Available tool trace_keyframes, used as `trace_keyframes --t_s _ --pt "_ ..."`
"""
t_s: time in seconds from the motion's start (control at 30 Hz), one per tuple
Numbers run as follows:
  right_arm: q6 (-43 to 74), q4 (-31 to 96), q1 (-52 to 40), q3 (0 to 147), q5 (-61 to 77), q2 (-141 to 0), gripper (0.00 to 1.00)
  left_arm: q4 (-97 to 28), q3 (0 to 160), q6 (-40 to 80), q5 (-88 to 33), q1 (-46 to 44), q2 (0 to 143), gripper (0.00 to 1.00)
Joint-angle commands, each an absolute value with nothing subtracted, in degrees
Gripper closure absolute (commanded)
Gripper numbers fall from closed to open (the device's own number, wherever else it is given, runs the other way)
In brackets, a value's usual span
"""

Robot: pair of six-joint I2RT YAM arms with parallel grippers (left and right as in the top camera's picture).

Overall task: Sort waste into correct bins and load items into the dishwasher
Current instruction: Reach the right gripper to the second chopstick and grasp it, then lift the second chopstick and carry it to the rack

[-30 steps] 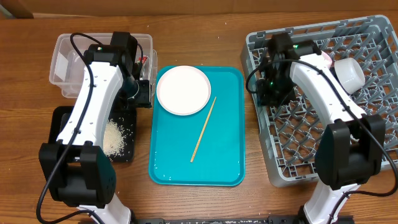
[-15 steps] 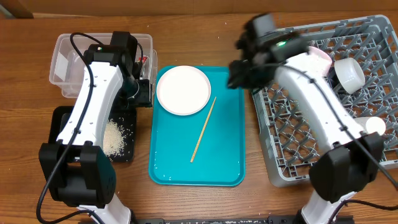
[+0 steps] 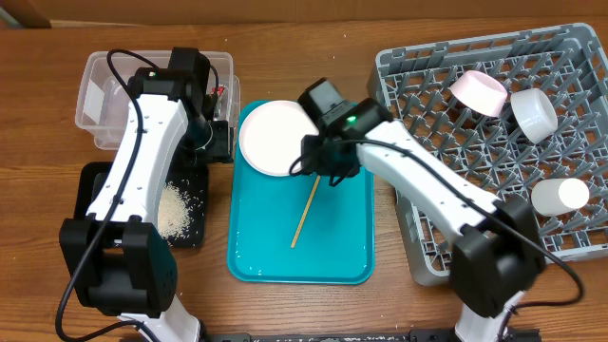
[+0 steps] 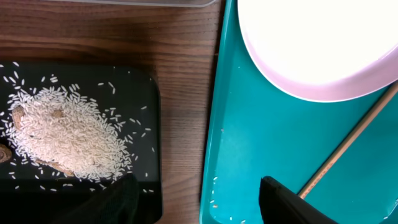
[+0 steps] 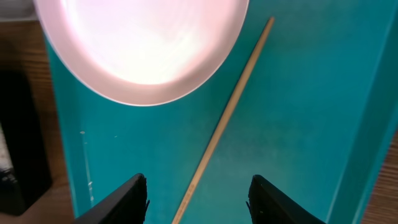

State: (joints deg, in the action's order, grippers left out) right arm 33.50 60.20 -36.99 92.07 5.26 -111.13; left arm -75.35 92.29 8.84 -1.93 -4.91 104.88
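A white plate and a wooden chopstick lie on the teal tray. My right gripper is open and empty, hovering over the chopstick's upper end, just below the plate. My left gripper is open and empty at the tray's left edge, between the black tray and the teal tray. Rice is piled in the black tray. The clear tub sits behind it. A pink bowl, a white bowl and a small cup sit in the grey rack.
A few rice grains lie along the teal tray's left rim. A red-and-white wrapper shows at the tub's right end. Bare wood table lies in front of the trays.
My right arm has swung left from the rack to above the teal tray, ending over the chopstick. The left arm has not moved.
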Motion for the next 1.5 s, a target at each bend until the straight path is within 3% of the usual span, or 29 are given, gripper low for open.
trace_keyframes --t_s 0.0,0.33,0.57,0.87,1.23,1.47 --pt "36.4 60.1 -39.0 91.0 5.0 -116.2 0.45 -75.1 92.0 9.2 -2.6 -5.4 103.2 0.36" --pt "40.9 63.7 -40.1 91.0 5.0 -124.6 0.46 -75.1 92.0 9.2 -2.6 -5.4 103.2 0.36" --pt "40.6 65.1 -40.1 91.0 5.0 -126.3 0.78 -75.0 92.0 9.2 -2.6 -5.4 103.2 0.36" --pt "40.5 65.1 -40.0 91.0 5.2 -126.3 0.96 -75.0 92.0 9.2 -2.6 -5.4 103.2 0.36" --pt "37.1 72.6 -36.0 96.7 1.9 -121.9 0.96 -75.0 92.0 9.2 -2.6 -5.4 103.2 0.35" --pt "21.3 80.1 -28.4 104.2 1.1 -113.9 0.96 -75.0 92.0 9.2 -2.6 -5.4 103.2 0.34"
